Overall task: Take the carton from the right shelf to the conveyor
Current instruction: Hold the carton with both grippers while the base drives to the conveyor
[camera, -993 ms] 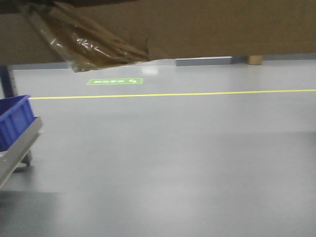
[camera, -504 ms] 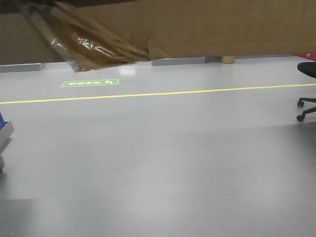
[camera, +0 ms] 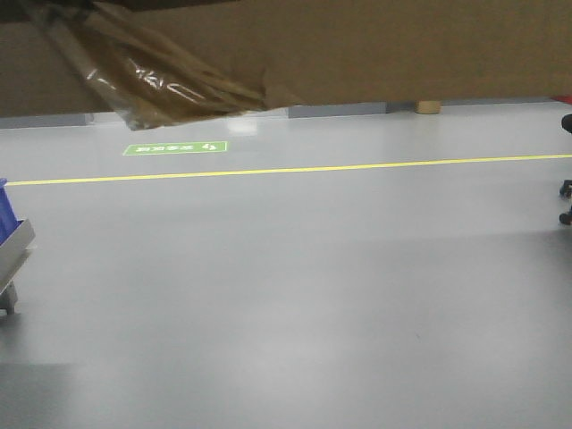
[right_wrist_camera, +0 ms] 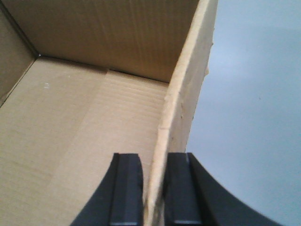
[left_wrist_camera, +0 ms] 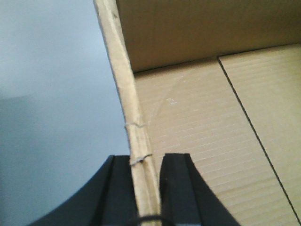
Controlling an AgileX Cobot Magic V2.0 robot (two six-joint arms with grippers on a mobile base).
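Observation:
The carton (camera: 402,45) is a large brown cardboard box that fills the top of the front view, with a ragged strip of clear tape (camera: 152,85) hanging from its lower left. It is held above the floor. My left gripper (left_wrist_camera: 145,162) is shut on the carton's left wall (left_wrist_camera: 127,84), one finger inside and one outside. My right gripper (right_wrist_camera: 153,160) is shut on the right wall (right_wrist_camera: 186,94) in the same way. Both wrist views look into the open, empty carton (right_wrist_camera: 94,108). The conveyor is out of view.
Smooth grey floor (camera: 295,295) with a yellow line (camera: 357,166) and a green floor sign (camera: 175,147) lies ahead. A metal rack corner (camera: 15,246) with a blue bin (camera: 4,201) shows at the left edge; whether it is the right shelf I cannot tell. Chair castors (camera: 566,201) sit at the right edge.
The view swung right, so the blue bin and rack slid almost out at the left and a chair came in at the right. It then swung back slightly left. Both grips are unchanged.

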